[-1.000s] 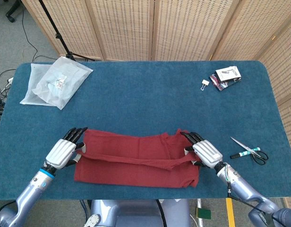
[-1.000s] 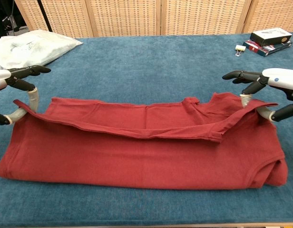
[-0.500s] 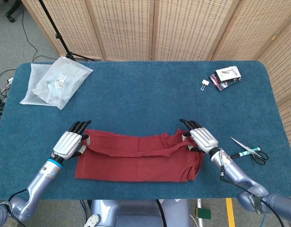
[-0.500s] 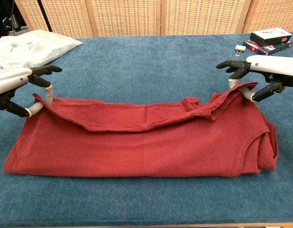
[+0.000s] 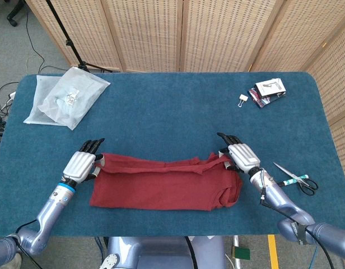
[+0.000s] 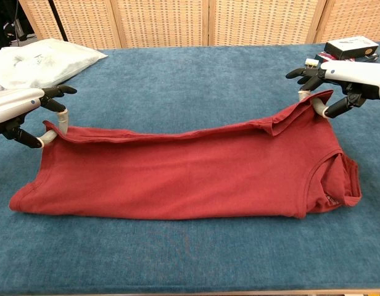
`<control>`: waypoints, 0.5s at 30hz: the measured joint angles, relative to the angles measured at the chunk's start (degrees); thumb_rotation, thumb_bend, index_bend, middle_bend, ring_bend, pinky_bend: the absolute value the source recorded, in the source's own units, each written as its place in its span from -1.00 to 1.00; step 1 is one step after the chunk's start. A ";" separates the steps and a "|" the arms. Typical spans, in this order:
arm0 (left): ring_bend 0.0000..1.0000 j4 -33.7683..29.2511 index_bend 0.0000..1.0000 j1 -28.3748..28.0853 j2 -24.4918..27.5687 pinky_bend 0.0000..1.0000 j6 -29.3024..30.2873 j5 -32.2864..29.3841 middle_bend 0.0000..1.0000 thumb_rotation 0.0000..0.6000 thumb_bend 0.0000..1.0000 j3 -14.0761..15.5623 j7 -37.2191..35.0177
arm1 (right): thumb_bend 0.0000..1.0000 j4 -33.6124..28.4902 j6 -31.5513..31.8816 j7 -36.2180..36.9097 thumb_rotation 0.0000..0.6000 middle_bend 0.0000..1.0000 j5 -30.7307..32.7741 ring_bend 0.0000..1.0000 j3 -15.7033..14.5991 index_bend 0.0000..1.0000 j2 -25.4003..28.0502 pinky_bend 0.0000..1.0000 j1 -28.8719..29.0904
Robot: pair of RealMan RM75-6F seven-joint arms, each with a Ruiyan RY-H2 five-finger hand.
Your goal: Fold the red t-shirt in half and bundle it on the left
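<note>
Both hands have carried the top edge of the shirt (image 6: 184,172) away from the robot over the last second, so the loose flap that sagged across the middle is now drawn out into one fairly flat red panel. Left hand (image 5: 82,164) pinches the left corner of that far edge, and the right hand (image 5: 241,154) pinches the right corner, with its other fingers spread above the cloth; in the chest view the right corner is lifted higher off the table (image 5: 172,106) than the left one. The shirt lies along the near side of the table, roughly in the centre, its right end doubled under in a lumpy fold near the sleeve. From where I stand the grips look the weak point: each is a thin pinch on a corner, and a stronger pull from one side would likely drag the fabric out of the other. Since the shirt rests on rough blue cloth, the lower layer may catch and creep along, spoiling the fold. That bunched right end could also tuck in crooked when the bundle is gathered to the left. Scissors (image 5: 297,181), a clip (image 5: 242,100), small boxes (image 5: 269,91) and a plastic bag (image 5: 67,98) sit well apart.
</note>
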 measured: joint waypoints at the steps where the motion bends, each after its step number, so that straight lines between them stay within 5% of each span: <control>1: -1.00 0.22 0.44 -0.11 -0.18 -1.00 -0.15 -0.27 -1.00 1.00 0.50 -0.10 0.14 | 0.55 0.21 -0.11 -0.02 1.00 -1.00 0.20 -1.00 0.06 0.29 -0.08 -1.00 0.00; 7: -1.00 1.71 0.37 -0.54 -1.49 -1.00 -0.53 -1.92 -1.00 1.00 0.48 -0.66 1.45 | 0.55 1.58 -0.83 -0.29 1.00 -1.00 0.84 -1.00 0.10 0.29 -0.59 -1.00 -0.05; 8: -1.00 1.88 0.23 -0.57 -1.66 -1.00 -0.59 -2.24 -1.00 1.00 0.46 -0.73 1.77 | 0.55 1.79 -0.93 -0.29 1.00 -1.00 0.90 -1.00 0.08 0.29 -0.68 -1.00 -0.06; 10: -1.00 2.08 -0.51 -0.66 -1.96 -1.00 -0.98 -3.23 -1.00 1.00 0.38 -0.87 2.54 | 0.55 2.25 -1.17 -0.29 1.00 -1.00 0.99 -1.00 0.04 0.29 -0.88 -1.00 -0.07; 12: -1.00 2.09 -0.94 -0.79 -2.25 -1.00 -1.42 -4.19 -1.00 1.00 0.31 -1.10 2.98 | 0.55 2.68 -1.32 -0.27 1.00 -1.00 1.03 -1.00 0.02 0.29 -1.11 -1.00 -0.08; 15: -1.00 2.01 -1.00 -0.84 -2.39 -1.00 -1.44 -4.36 -1.00 1.00 0.18 -1.23 2.74 | 0.55 3.13 -1.55 -0.20 1.00 -1.00 1.12 -1.00 0.04 0.29 -1.32 -1.00 -0.08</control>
